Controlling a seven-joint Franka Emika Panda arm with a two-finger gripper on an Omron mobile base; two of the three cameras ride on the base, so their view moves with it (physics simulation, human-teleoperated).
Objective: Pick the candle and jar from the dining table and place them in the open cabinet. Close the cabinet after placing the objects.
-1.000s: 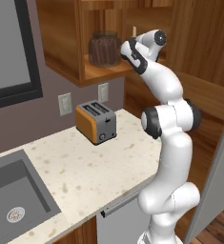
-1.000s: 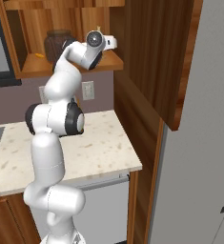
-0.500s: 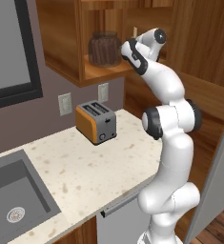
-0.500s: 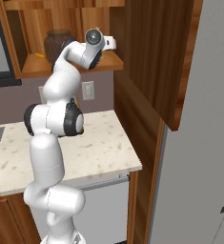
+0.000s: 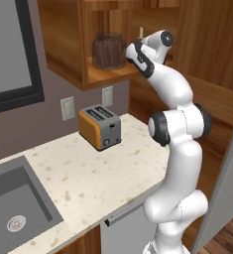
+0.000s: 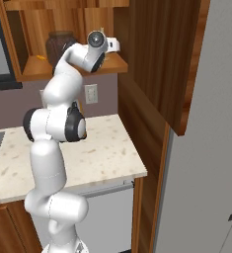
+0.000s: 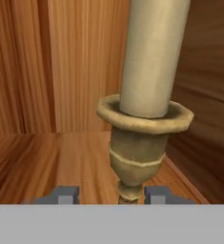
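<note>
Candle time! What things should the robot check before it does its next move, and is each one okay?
1. Candle inside the cabinet: ok, wooden walls and shelf surround it in the hand view.
2. Candle upright: ok, it looks straight in the hand view.
3. Candle base resting on the shelf: cannot tell, its foot is hidden at the bottom of the hand view.
4. Tool let go of the candle: cannot tell, the fingertips sit either side of the stem with small gaps showing.
5. Jar already on the shelf: ok, it stands apart to the left of the arm.
6. Cabinet door shut: not ok, still open.
</note>
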